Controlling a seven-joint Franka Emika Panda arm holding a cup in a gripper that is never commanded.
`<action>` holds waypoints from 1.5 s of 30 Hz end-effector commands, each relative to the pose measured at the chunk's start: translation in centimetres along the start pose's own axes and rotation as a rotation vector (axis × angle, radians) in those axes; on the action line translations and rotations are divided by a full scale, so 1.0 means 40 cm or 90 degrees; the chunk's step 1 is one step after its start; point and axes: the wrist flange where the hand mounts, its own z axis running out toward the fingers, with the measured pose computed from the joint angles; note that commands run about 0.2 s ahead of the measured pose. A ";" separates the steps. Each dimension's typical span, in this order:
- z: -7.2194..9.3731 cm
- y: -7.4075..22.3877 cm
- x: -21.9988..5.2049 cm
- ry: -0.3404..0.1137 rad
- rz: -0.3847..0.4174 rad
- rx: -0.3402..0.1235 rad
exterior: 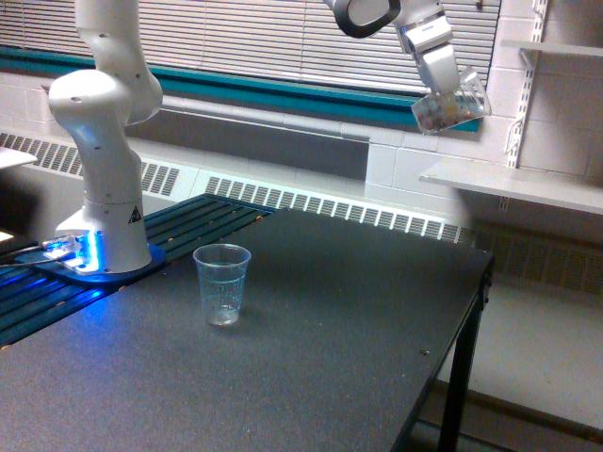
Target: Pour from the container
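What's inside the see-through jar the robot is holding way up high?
Small brownish and tan bits show through the clear container, held tilted by the gripper. The picture is too blurry to tell what the bits are or how many. The cup on the table looks empty.

There is a single view, the exterior one, taken from off the arm. It stands back from the near corner of the dark surface [311, 358] and looks down across it at a shallow angle toward the far wall, where window blinds [283, 38] and a long radiator grille [330, 209] run across the picture. The distance is middling: the whole arm base [104, 235] fits in at about 9 o'clock, the clear plastic cup [222, 283] sits a little toward 7 o'clock of the middle, and the arm's wrist with the held container [450, 105] reaches the top edge near 1 o'clock. The surface's edge and one leg [459, 377] fall away at 4 o'clock, with wall shelves [528, 184] at 3 o'clock.
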 end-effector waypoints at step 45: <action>-0.274 0.874 -0.064 0.030 0.259 -0.262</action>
